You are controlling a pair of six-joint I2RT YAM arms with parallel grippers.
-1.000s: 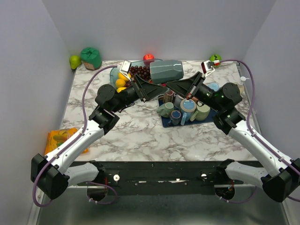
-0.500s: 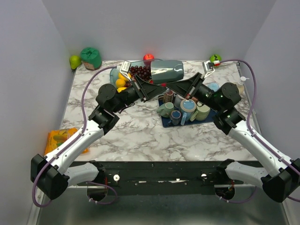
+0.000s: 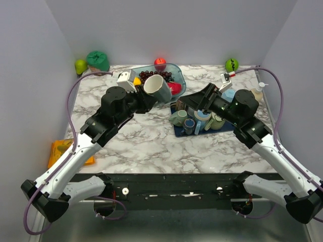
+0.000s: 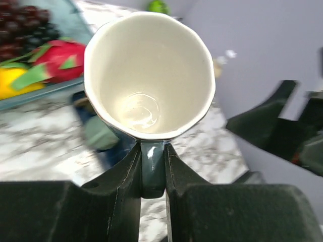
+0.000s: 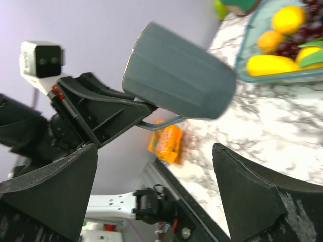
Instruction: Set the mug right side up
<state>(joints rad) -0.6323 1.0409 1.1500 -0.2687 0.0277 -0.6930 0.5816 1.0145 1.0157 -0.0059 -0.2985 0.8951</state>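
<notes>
The left pincer is clamped on the handle of the grey mug, its arm reaching forward and holding the mug tilted above the tabletop (cream mouth toward the overhead camera), beside the fruit dish. The right pincer is spread wide and empty over the blue tray of cups, near the mug.

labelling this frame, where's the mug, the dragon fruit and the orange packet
mug (image 5: 176,78), right wrist view, on its grey outer wall
dragon fruit (image 4: 63,53), left wrist view, on its red skin
orange packet (image 3: 59,150), top external view, on its top face
</notes>
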